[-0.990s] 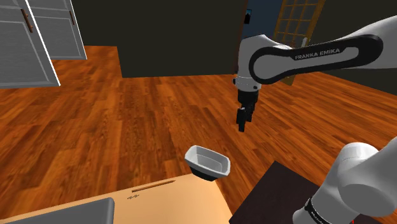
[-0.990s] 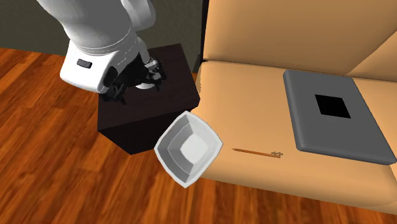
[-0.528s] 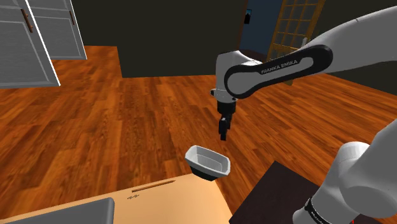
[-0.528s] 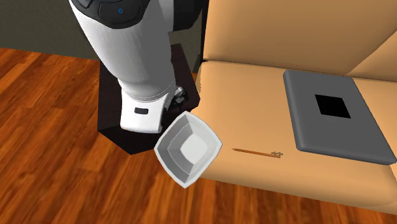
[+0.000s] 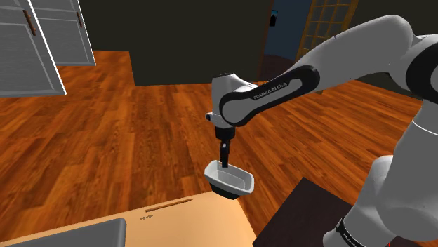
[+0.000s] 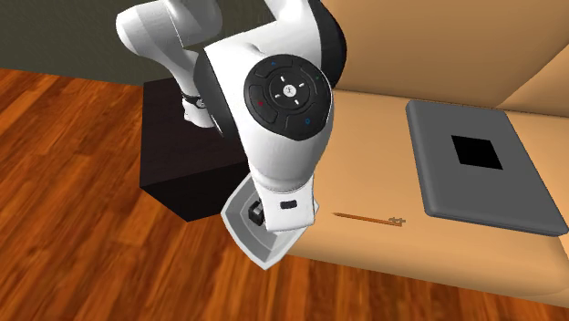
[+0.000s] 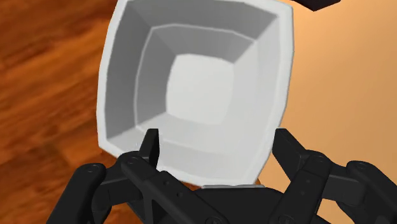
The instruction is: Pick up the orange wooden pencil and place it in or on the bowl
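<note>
The gripper (image 5: 224, 161) hangs right over the white bowl (image 5: 231, 181). Its two fingers (image 7: 151, 145) stand wide apart, with nothing held between them. The pencil (image 6: 365, 218) is not under it. It lies flat on the tan top (image 6: 356, 128), near the bowl, toward the second exterior view's right. It is thin and long, and one end points at the bowl. I think the gripper has to go sideways along that line and pinch the pencil across its thin side.
</note>
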Controlling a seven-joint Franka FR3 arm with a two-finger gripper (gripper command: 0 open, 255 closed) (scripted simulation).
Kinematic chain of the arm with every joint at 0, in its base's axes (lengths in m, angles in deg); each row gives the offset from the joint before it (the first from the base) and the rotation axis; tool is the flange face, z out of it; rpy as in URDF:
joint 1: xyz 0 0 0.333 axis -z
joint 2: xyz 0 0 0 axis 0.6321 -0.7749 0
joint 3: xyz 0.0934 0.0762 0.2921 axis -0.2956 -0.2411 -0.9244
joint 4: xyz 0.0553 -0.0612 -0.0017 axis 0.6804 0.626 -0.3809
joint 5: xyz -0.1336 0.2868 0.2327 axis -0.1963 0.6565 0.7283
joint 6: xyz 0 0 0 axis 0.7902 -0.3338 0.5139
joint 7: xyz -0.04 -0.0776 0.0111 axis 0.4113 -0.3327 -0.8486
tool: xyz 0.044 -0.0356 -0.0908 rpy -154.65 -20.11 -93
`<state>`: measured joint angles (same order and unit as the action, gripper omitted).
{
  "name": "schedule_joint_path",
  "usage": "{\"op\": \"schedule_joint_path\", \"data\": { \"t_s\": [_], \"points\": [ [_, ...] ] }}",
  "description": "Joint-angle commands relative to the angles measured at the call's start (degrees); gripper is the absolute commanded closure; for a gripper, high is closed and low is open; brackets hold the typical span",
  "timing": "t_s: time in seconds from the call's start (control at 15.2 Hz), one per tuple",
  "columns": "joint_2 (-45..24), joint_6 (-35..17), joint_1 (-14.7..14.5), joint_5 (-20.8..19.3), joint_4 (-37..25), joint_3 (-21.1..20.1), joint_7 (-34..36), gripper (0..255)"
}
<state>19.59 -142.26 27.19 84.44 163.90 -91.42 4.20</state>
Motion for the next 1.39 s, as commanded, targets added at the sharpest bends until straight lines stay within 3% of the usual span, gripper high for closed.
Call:
{"op": "schedule_joint_path", "data": {
  "t_s": [0.0, 0.86, 1.32],
  "points": [
    [-3.5, -1.2, -0.7, 0.0, -2.4, -0.7, -2.3, 0],
    [-25.2, -6.3, -6.7, -3.2, -19.3, -6.6, -12.4, 0],
    [-28.0, -10.7, -7.1, -3.7, -17.6, -6.3, -12.0, 0]
  ]
}}
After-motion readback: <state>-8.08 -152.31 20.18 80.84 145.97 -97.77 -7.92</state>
